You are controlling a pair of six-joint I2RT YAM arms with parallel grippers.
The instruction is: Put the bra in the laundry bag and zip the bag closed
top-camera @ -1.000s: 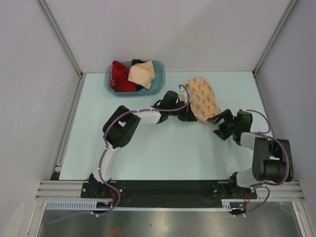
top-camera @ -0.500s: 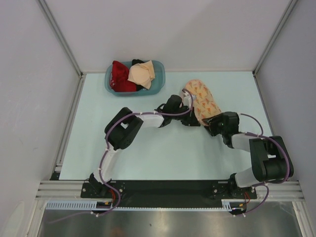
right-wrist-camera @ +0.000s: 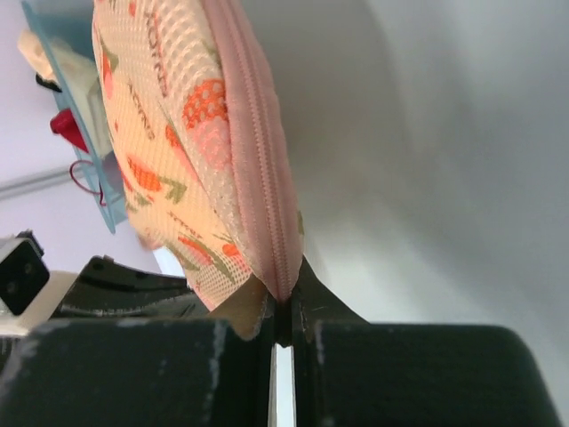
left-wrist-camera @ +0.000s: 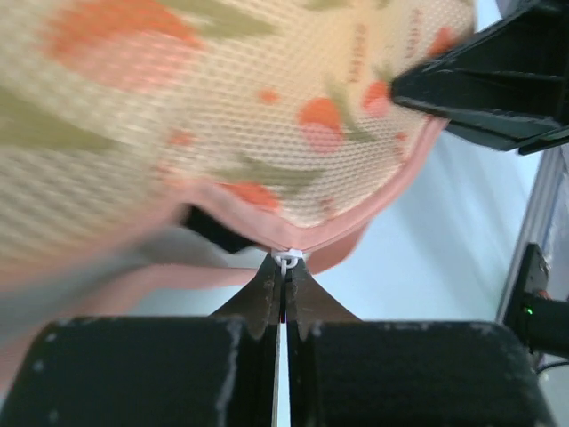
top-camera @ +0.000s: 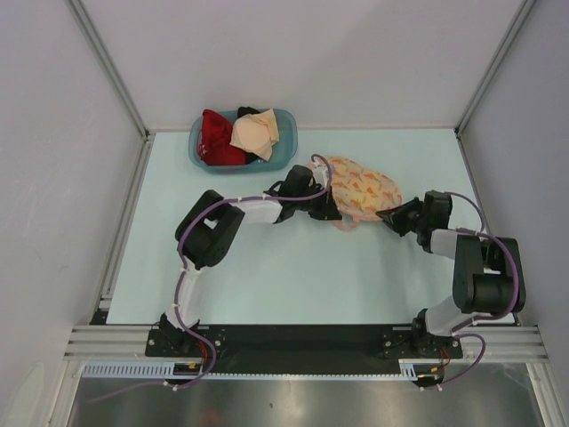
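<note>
Here, the pale pink, round mesh laundry bag [top-camera: 363,189] with its orange-red print lies on the pale green table [top-camera: 267,276], a little to the right of centre, stretched between the two grippers. The left gripper [top-camera: 332,212] meets the bag at its near-left edge. In the left wrist view its fingers [left-wrist-camera: 267,289] are pressed together, pinching a small white zipper pull [left-wrist-camera: 286,260] that sits right at the pink piped rim [left-wrist-camera: 356,227] of the bag. The right gripper [top-camera: 388,216] reaches the bag's near-right edge. In the right wrist view its jaws are likewise closed, clamped on the pink zipper seam [right-wrist-camera: 258,151], which rises away from the fingertips with its two sides joined along the stretch that shows.

The mesh has a yellowish cast in both wrist views, but the bright yellow bra with thin black straps cannot be made out in any picture, so I cannot tell where it is.

Behind and to the left of the bag, apart from it, stands a blue plastic basket [top-camera: 284,153] holding a red garment [top-camera: 218,138] and a beige garment [top-camera: 256,133], with a bit of black cloth between them.
</note>
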